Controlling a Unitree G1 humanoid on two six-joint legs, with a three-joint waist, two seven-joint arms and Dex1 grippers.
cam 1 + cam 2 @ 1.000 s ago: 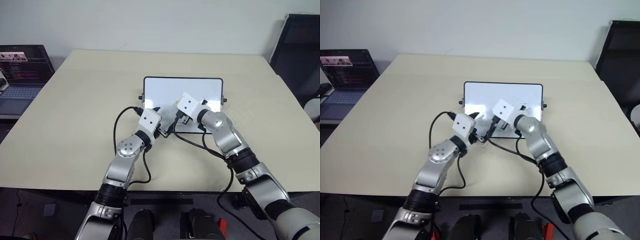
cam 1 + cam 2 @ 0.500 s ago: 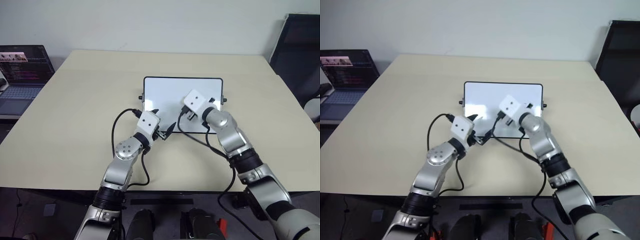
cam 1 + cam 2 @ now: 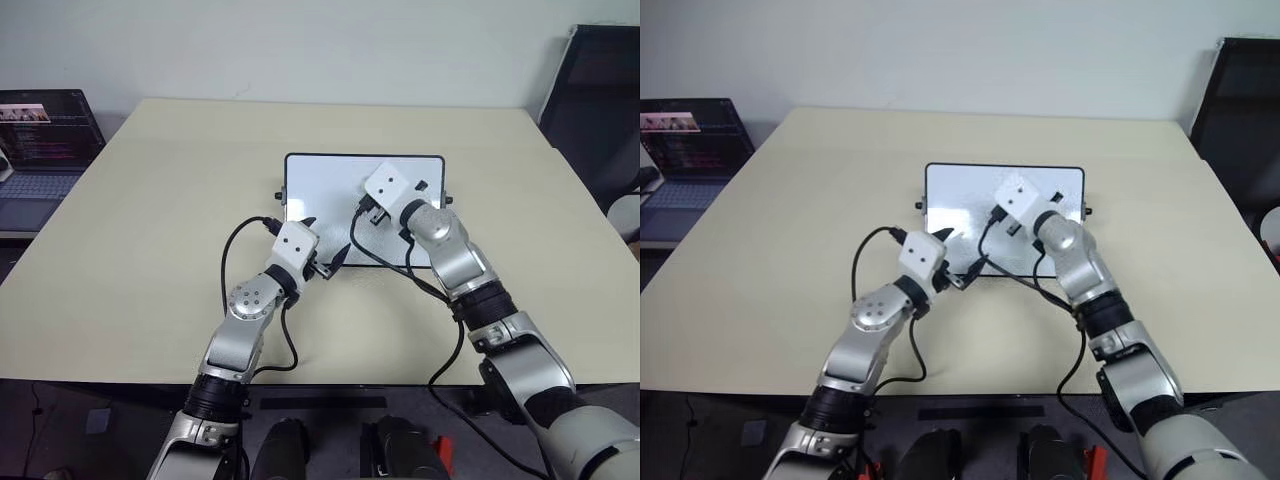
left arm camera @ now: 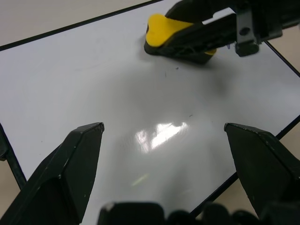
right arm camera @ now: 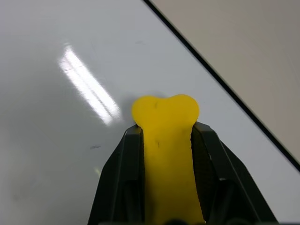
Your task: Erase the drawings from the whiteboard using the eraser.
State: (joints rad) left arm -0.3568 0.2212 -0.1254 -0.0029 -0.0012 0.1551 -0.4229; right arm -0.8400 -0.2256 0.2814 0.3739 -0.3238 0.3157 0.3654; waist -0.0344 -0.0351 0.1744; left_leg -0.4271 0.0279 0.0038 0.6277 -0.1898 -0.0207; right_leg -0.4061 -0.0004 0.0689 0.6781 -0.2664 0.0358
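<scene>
The right gripper [image 5: 164, 154] is pinching the eraser [image 5: 165, 140] between its two black fingers and pressing its black underside onto the whiteboard [image 3: 320, 185], toward the board's 2 o'clock part as the head camera sees it. The left gripper [image 4: 164, 154] is hovering over the board's near edge at about 7 o'clock, with its fingers spread wide and nothing between them.

Judging by the surface, the wiping seems well under way: most of the white face is looking clean. In the left wrist view, a few tiny dark specks [image 4: 177, 69] are lying just beside the eraser, with another faint fleck nearer the glare; these look like remnants needing another pass. Whether any drawing is hiding under the eraser or the right arm, I cannot tell.

The board is a glossy, hard rectangle with a thin black frame, rounded corners and small side knobs, throwing back bright streaks of light. The eraser has a matte yellow handle, moulded with a waist where the fingers are gripping it, so it is probably rigid plastic. The bench [image 3: 150, 200] is a smooth, pale beige top.
</scene>
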